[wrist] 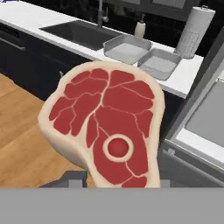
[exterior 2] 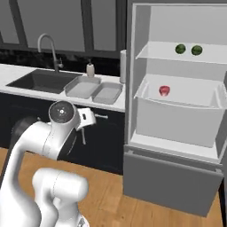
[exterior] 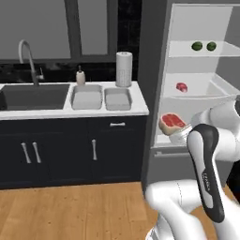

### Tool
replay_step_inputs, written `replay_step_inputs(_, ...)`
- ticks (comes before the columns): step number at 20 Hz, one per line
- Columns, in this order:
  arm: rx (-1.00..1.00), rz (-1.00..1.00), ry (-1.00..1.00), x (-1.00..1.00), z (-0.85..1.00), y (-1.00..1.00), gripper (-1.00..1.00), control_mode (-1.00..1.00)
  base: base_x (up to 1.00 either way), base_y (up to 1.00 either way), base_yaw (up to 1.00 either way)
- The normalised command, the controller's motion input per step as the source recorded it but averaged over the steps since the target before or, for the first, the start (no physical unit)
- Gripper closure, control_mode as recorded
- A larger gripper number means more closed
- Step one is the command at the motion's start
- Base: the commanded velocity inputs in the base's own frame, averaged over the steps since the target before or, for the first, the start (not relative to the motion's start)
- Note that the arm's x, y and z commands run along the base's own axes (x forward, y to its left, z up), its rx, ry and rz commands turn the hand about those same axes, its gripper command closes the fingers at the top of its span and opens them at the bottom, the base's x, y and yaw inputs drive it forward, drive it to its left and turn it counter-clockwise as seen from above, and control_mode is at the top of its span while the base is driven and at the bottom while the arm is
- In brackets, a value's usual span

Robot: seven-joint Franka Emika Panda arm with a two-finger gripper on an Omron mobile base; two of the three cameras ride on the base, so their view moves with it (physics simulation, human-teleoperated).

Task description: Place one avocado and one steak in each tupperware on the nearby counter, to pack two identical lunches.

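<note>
Steak (wrist: pixel 107 129) gripped in the tool (exterior: pixel 174 127), beside open fridge (exterior: pixel 197 89), both tupperware (exterior: pixel 101 97) empty on counter (exterior: pixel 136 107)

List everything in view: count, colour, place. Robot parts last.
steak in the claw: 1, red with pale fat rim, held in front of the open fridge
steak in the fridge: 1, red, in the middle drawer
avocados: 2, dark green, side by side on the upper fridge shelf
tupperware: 2, light grey, both empty, side by side on the counter right of the sink
counter: 1, white, over dark cabinets
sink: 1, dark basin, left end of the counter
faucet: 1, silver, behind the sink
soap bottle: 1, pale, behind the tupperware
paper towel roll: 1, white, upright at the counter's right end
fridge: 1, grey, door open
claw: 1, shut on the steak
</note>
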Motion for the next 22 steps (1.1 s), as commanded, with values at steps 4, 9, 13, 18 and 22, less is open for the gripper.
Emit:
replay_step_inputs(4,0.00,0.00,0.00,0.00,0.00,0.00,1.00,1.00,0.35,1.00,0.06)
replay_step_inputs(9,0.00,0.00,0.00,0.00,0.00,0.00,1.00,1.00,1.00,0.78,-0.08)
replay_step_inputs(13,0.00,0.00,0.00,0.00,0.00,0.00,1.00,1.00,1.00,0.25,-0.15)
replay_step_inputs(18,0.00,0.00,0.00,0.00,0.00,0.00,1.00,1.00,1.00,0.12,-0.19)
replay_step_inputs(22,0.00,0.00,0.00,0.00,0.00,0.00,1.00,1.00,1.00,0.04,-0.18)
